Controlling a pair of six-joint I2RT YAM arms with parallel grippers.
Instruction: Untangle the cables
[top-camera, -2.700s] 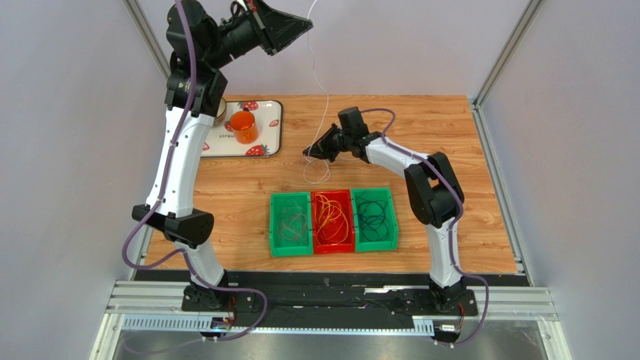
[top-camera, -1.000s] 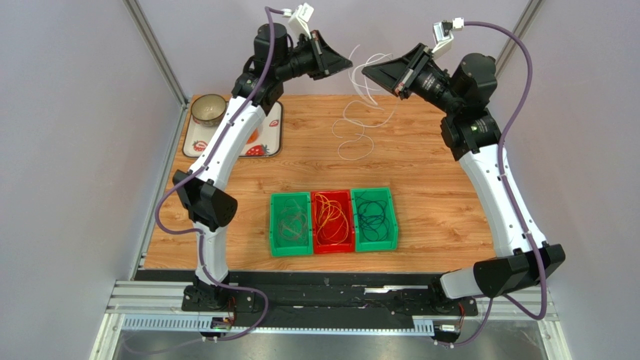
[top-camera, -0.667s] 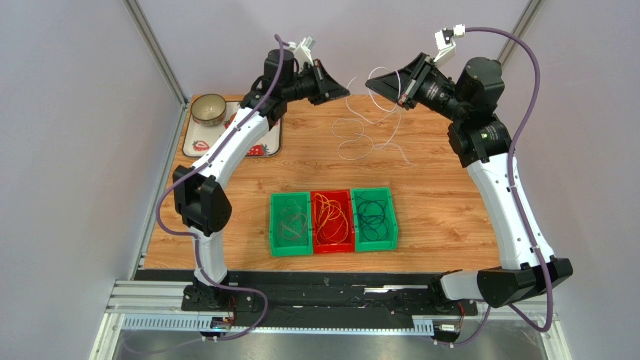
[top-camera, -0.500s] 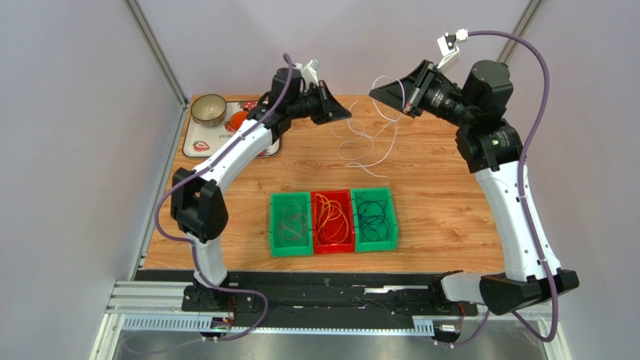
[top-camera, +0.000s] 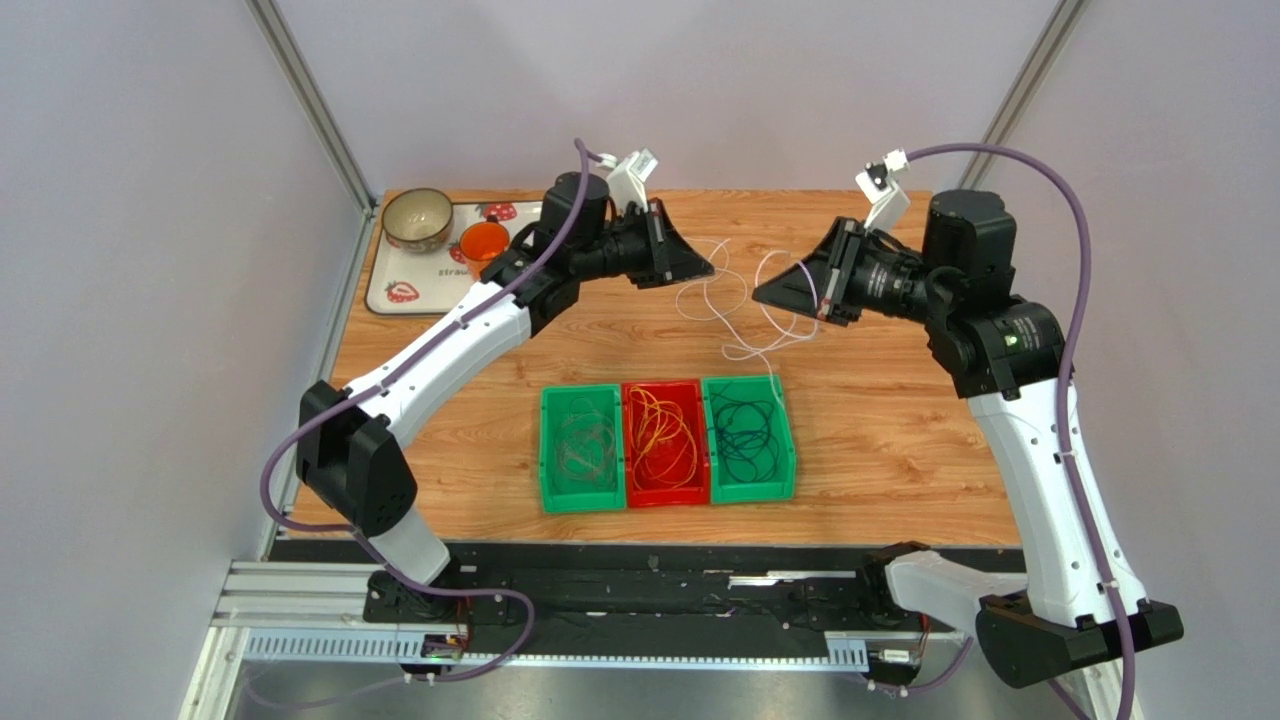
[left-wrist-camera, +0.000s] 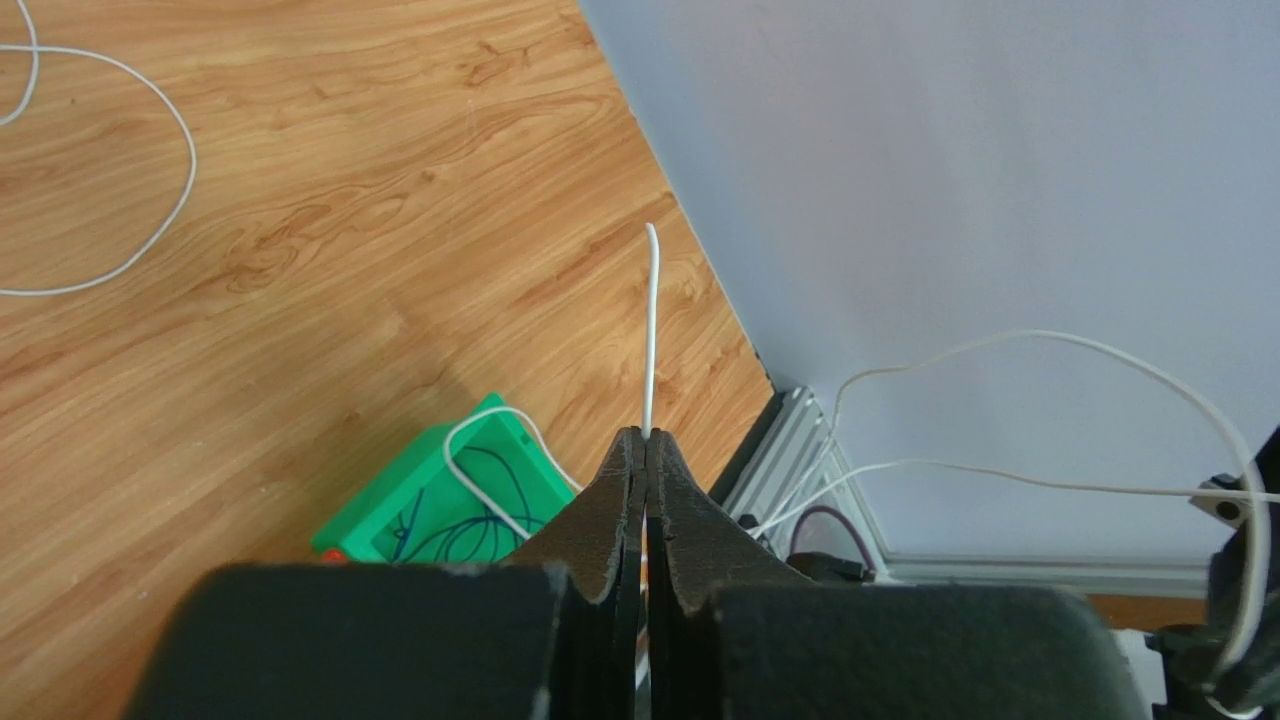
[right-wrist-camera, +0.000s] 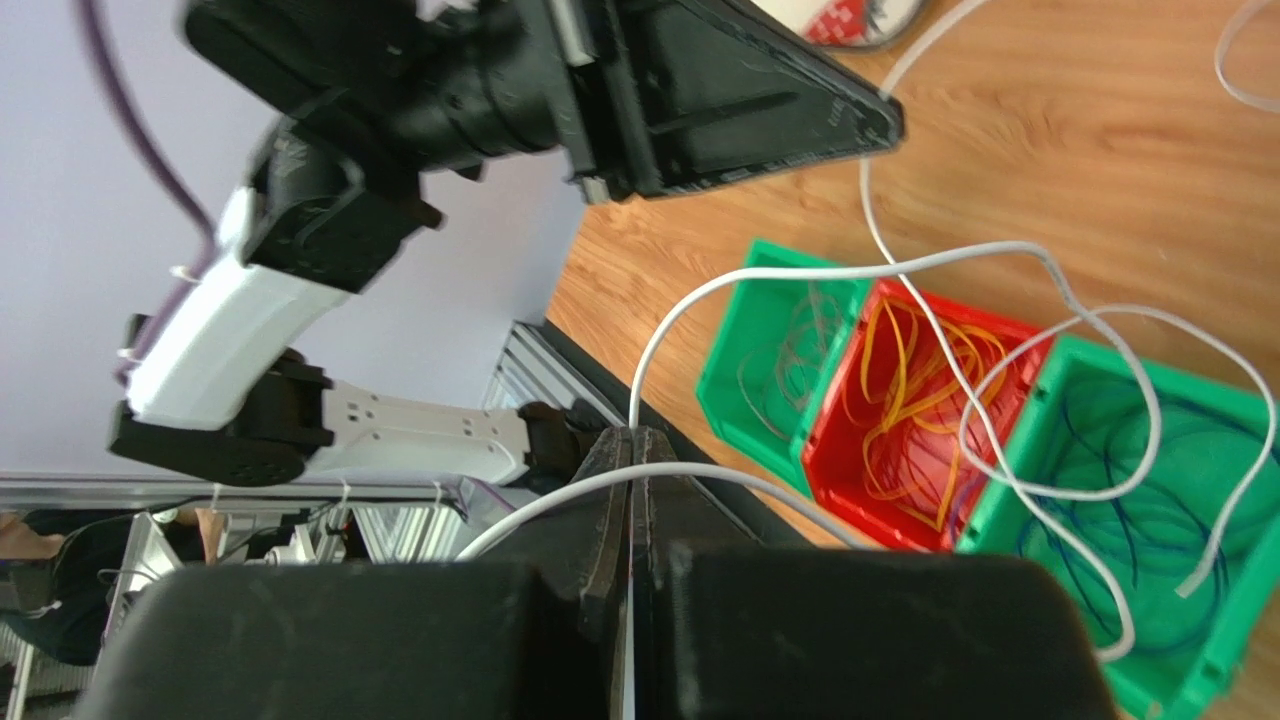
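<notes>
A white cable (top-camera: 739, 308) hangs in loose loops between my two grippers, above the back middle of the table. My left gripper (top-camera: 706, 276) is shut on one end of it; in the left wrist view a short tip of the white cable (left-wrist-camera: 651, 323) sticks out past the closed fingertips. My right gripper (top-camera: 760, 290) is shut on another part of the same cable, which shows in the right wrist view (right-wrist-camera: 842, 267) looping over the bins. Orange cables (top-camera: 663, 440), dark cables (top-camera: 748, 431) and white-grey cables (top-camera: 582, 450) lie sorted in three bins.
Left green bin (top-camera: 546, 450), red bin (top-camera: 664, 387) and right green bin (top-camera: 784, 438) stand side by side at the table's near middle. A tray (top-camera: 400, 287) at the back left holds a bowl (top-camera: 418, 219) and an orange cup (top-camera: 483, 243).
The left arm has come down from high above the table and the right arm has risen. The white cable's loops have moved with them and now hang just behind the right green bin.
</notes>
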